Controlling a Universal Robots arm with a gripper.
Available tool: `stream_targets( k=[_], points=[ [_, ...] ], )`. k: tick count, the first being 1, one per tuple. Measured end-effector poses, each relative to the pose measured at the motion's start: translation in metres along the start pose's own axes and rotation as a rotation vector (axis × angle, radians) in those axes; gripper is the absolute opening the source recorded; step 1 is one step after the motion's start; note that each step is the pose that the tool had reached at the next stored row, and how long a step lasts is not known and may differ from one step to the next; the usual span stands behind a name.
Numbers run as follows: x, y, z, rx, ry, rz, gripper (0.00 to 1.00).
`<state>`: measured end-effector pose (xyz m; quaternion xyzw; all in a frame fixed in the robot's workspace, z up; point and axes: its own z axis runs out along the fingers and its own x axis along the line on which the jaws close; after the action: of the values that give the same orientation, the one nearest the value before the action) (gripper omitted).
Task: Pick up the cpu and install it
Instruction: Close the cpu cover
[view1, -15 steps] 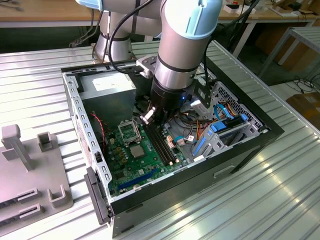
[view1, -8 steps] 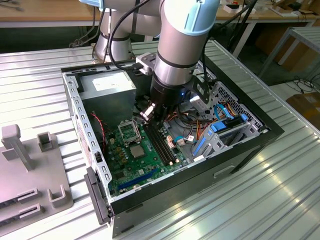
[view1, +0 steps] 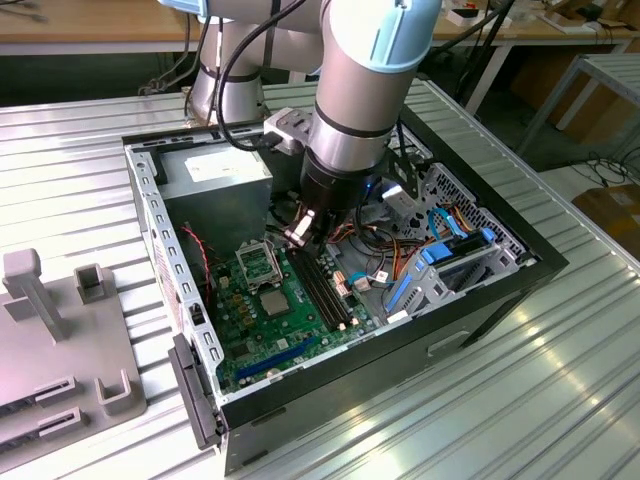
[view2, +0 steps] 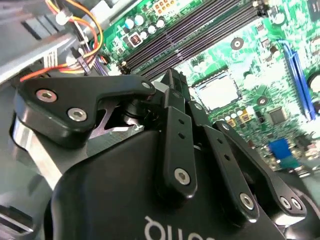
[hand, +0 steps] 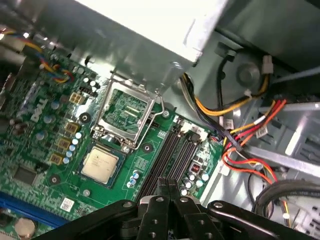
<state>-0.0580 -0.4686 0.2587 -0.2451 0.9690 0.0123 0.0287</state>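
The cpu (view1: 272, 303) is a small silver-grey square lying flat on the green motherboard (view1: 262, 345), inside the open computer case. It also appears in both wrist views, cpu (hand: 100, 164) and cpu (view2: 217, 92). Just beyond it sits the empty socket (hand: 125, 112) with its metal frame and lever raised; in the exterior view the socket (view1: 258, 262) is behind the chip. My gripper (view1: 298, 238) hangs above the black memory slots (view1: 325, 290), to the exterior view's right of the socket. Its fingertips (hand: 162, 186) are pressed together, shut on nothing, and the gripper (view2: 173, 80) is apart from the chip.
A grey power supply box (view1: 215, 170) fills the case's back corner. Bundles of orange, red and black cables (hand: 245, 135) run beside the memory slots. Blue drive brackets (view1: 450, 262) stand at the exterior view's right. A grey fixture (view1: 60, 340) lies on the ribbed table outside the case.
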Motion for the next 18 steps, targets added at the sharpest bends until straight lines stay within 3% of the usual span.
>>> stream_targets(
  k=[2,4,12,14,18],
  points=[
    [0.0000,0.0000,0.0002,-0.0028,0.0005,-0.045,0.11],
    [0.0000,0.0000,0.0004,-0.0073,0.0011,-0.117,0.11],
    [0.0001,0.0000,0.0010,-0.0169,0.0027,-0.273,0.11],
    [-0.0001,-0.0001,0.0010,-0.0187,0.0030,-0.303,0.11],
    [-0.0001,-0.0001,0.0010,-0.0193,0.0031,-0.312,0.11]
  ],
)
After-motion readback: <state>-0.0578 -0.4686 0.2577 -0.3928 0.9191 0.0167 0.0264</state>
